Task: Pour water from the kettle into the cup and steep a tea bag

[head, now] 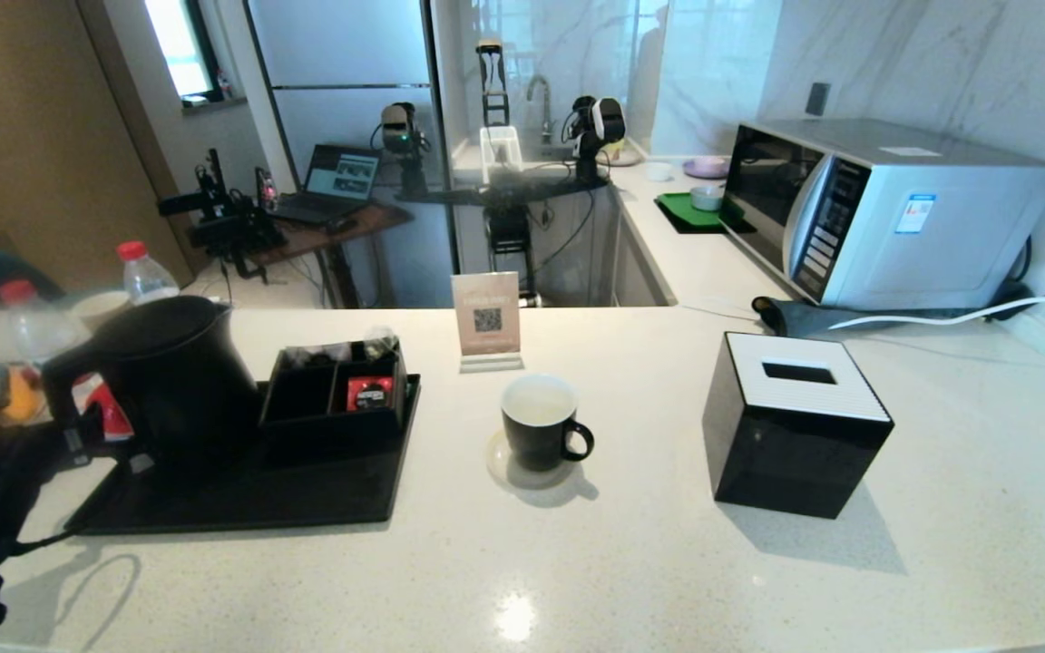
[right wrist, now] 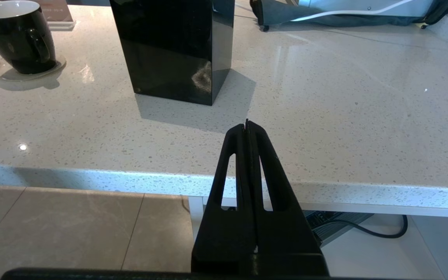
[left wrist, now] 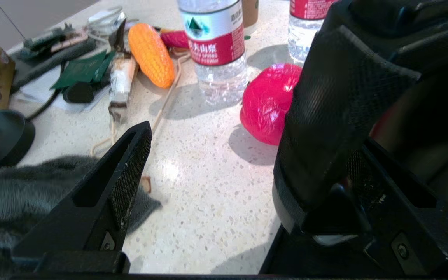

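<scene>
The matte-black kettle [head: 173,372] stands at the left end of a black tray [head: 305,494]. Its loop handle [left wrist: 336,116] lies between the fingers of my left gripper [left wrist: 253,136], which is open. The handle sits close against one finger, and the other finger [left wrist: 121,179] is well away from it. The glossy black cup [head: 538,424], white inside, rests on a clear saucer at mid-counter and also shows in the right wrist view [right wrist: 16,37]. A black organiser [head: 336,392] on the tray holds sachets. My right gripper [right wrist: 246,124] is shut and empty, hanging at the counter's front edge.
A black tissue box [head: 795,426] stands right of the cup, with a microwave [head: 885,213] behind it. A QR sign [head: 487,319] is behind the cup. Left of the kettle are water bottles [left wrist: 218,46], an orange corn toy [left wrist: 151,54], a red ball [left wrist: 268,103] and a grey cloth [left wrist: 21,186].
</scene>
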### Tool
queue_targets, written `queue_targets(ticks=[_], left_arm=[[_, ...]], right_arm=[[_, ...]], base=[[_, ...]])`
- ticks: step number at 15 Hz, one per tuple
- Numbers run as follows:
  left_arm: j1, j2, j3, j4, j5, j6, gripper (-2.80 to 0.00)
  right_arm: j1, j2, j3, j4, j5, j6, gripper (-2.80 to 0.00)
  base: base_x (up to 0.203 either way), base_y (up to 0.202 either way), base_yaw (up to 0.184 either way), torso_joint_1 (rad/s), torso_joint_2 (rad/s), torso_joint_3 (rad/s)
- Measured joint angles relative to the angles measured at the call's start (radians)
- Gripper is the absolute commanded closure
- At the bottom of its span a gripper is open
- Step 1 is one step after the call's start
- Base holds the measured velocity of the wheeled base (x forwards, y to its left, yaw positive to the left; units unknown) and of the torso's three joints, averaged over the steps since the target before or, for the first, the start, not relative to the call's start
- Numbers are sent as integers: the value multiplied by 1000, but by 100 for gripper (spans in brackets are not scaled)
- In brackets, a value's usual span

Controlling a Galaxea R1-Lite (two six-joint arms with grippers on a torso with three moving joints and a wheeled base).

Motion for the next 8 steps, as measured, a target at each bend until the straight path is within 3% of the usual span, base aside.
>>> queue_targets(ticks=[8], left_arm=[[-9,35,-64,0,-4,20,-280]], right_arm=[[0,0,0,0,0,0,0]], base=[[0,0,0,0,0,0]])
